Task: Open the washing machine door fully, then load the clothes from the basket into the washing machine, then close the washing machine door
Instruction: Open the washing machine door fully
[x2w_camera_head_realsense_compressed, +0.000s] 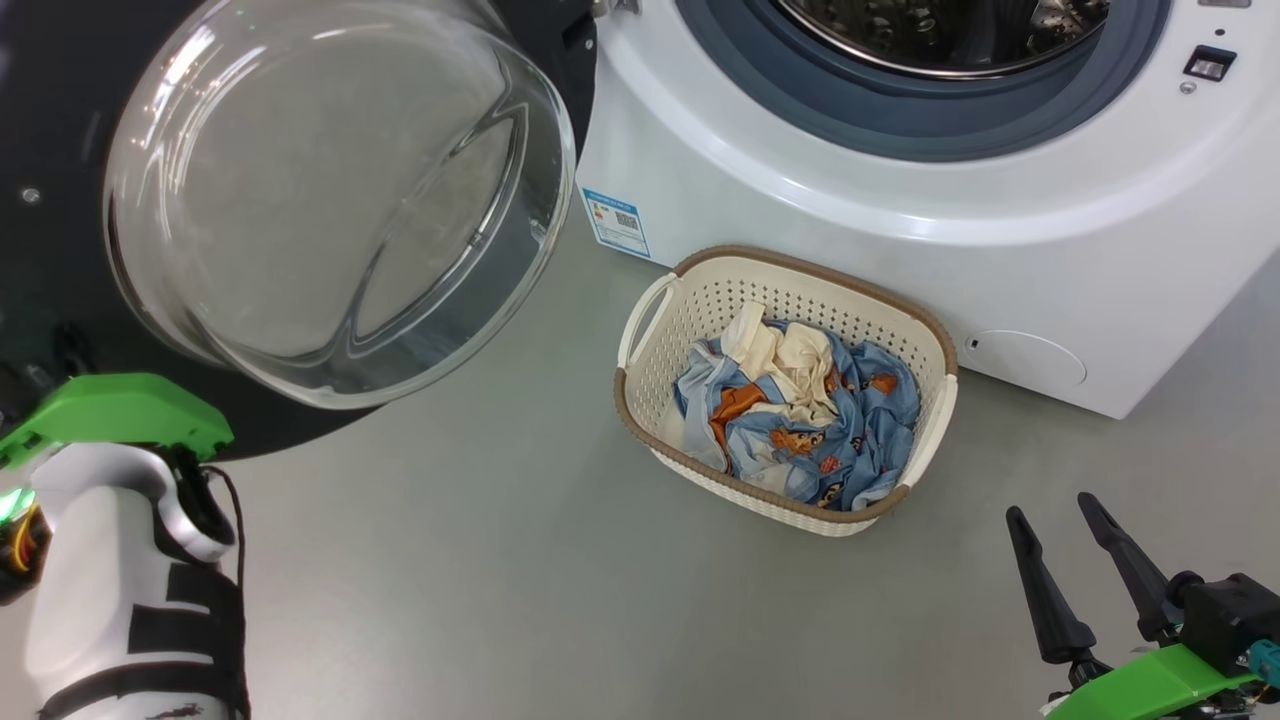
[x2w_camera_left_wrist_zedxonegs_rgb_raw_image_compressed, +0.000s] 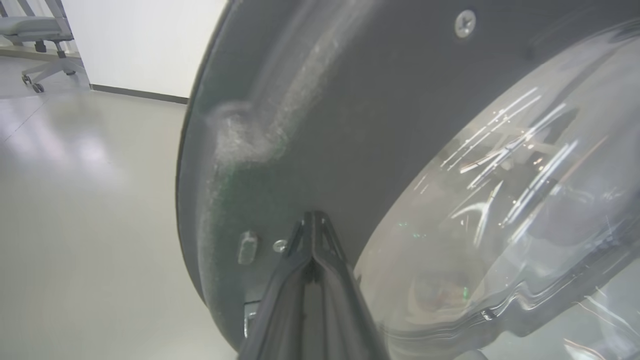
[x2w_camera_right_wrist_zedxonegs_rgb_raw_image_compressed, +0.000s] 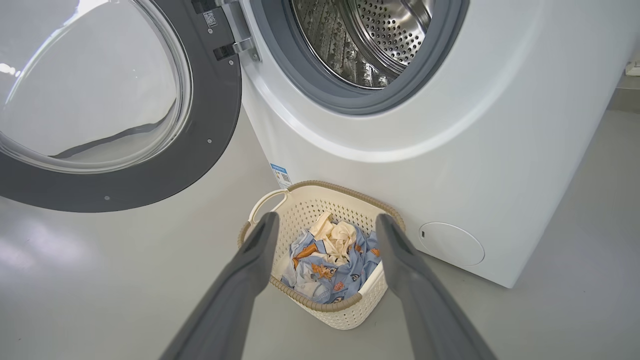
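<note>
The washing machine door (x2w_camera_head_realsense_compressed: 340, 200) stands swung open at the upper left, its glass bowl bulging toward me. My left gripper (x2w_camera_left_wrist_zedxonegs_rgb_raw_image_compressed: 312, 220) is shut with nothing in it, its tips against the door's dark inner rim (x2w_camera_left_wrist_zedxonegs_rgb_raw_image_compressed: 350, 100) beside the glass. The white washing machine (x2w_camera_head_realsense_compressed: 900, 200) shows its open steel drum (x2w_camera_right_wrist_zedxonegs_rgb_raw_image_compressed: 380, 35). On the floor in front of it stands the cream basket (x2w_camera_head_realsense_compressed: 640, 420), holding the blue and cream clothes (x2w_camera_head_realsense_compressed: 800, 400). My right gripper (x2w_camera_head_realsense_compressed: 1055, 515) hangs open to the basket's lower right. In the right wrist view, this gripper (x2w_camera_right_wrist_zedxonegs_rgb_raw_image_compressed: 326, 222) frames the clothes (x2w_camera_right_wrist_zedxonegs_rgb_raw_image_compressed: 325, 265) from a distance.
Grey floor spreads around the basket. A blue label (x2w_camera_head_realsense_compressed: 617, 222) and a round service flap (x2w_camera_head_realsense_compressed: 1025, 360) sit low on the machine's front. Beyond the door stand an office chair (x2w_camera_left_wrist_zedxonegs_rgb_raw_image_compressed: 40, 30) and a white wall. My left forearm (x2w_camera_head_realsense_compressed: 120, 560) rises at the lower left.
</note>
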